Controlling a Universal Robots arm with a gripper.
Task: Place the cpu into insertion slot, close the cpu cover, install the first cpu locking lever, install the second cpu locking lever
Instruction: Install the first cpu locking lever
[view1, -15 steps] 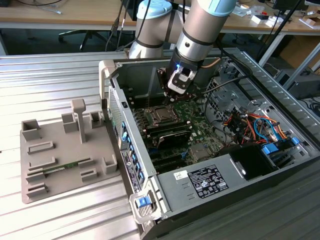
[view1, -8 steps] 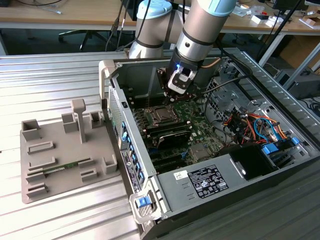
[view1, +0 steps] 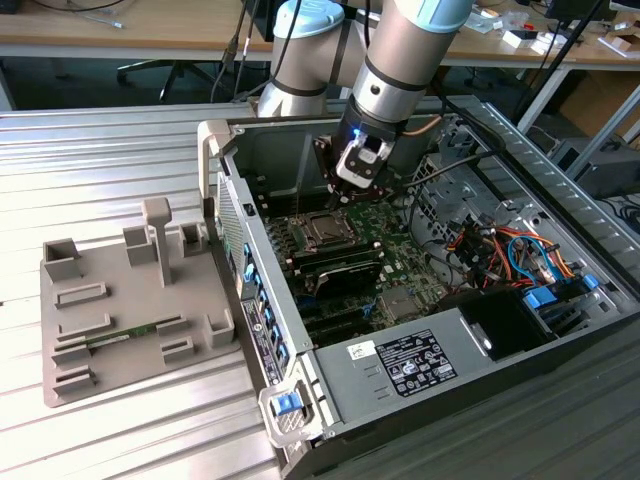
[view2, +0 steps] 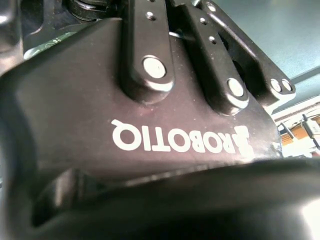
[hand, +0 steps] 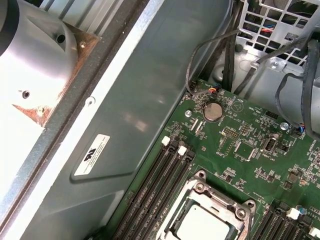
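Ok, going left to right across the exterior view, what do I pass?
Grey fixture tray, case side wall with blue tabs, insertion slot, orange and red cables, blue drive clips.

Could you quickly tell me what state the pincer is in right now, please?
Pincer: closed; it hangs over the motherboard.

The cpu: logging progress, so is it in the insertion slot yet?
In. The cpu lies flat, silvery top up, inside the insertion slot.
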